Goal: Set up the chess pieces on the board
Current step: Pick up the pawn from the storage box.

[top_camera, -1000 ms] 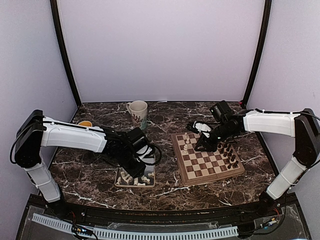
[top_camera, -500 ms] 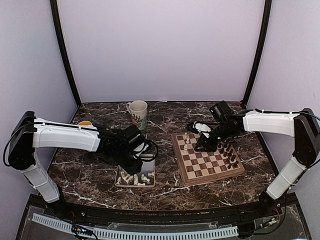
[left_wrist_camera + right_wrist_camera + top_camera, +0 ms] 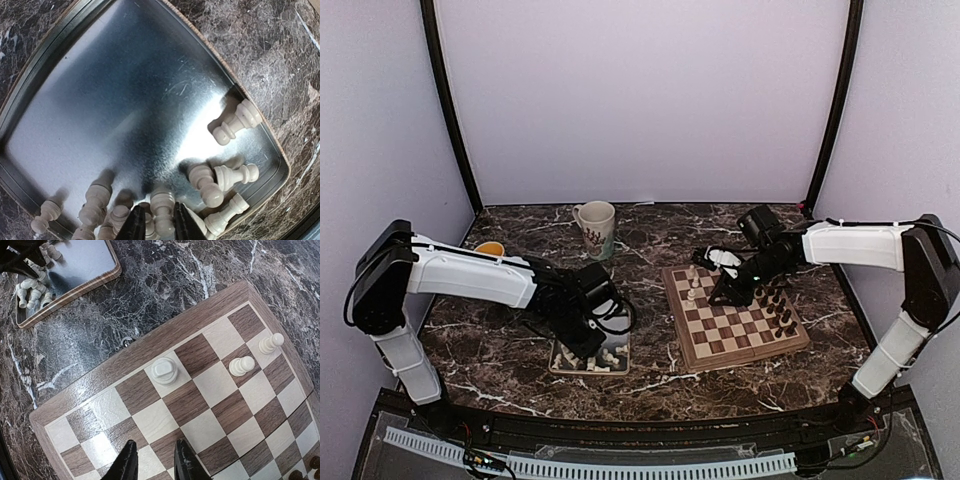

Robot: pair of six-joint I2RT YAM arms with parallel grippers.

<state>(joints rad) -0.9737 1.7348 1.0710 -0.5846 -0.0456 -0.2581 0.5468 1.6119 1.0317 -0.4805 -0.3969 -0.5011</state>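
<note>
Soft light, bright glare on tray point(image 3: 140, 100)

No text, number, brand or sign can be read in any of the views. The mug point(image 3: 595, 222), standing beyond the left gripper point(image 3: 585, 345) toward the back wall, carries a dark reddish marking on its side. It is too small to tell whether that marking is lettering or only a pattern.

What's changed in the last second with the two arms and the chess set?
The left end effector moved nearer and lower over the silver metal tray, now open astride a cream-white chess piece. The right end effector, open over the wooden checkered chessboard, and the standing pieces stayed put.
</note>
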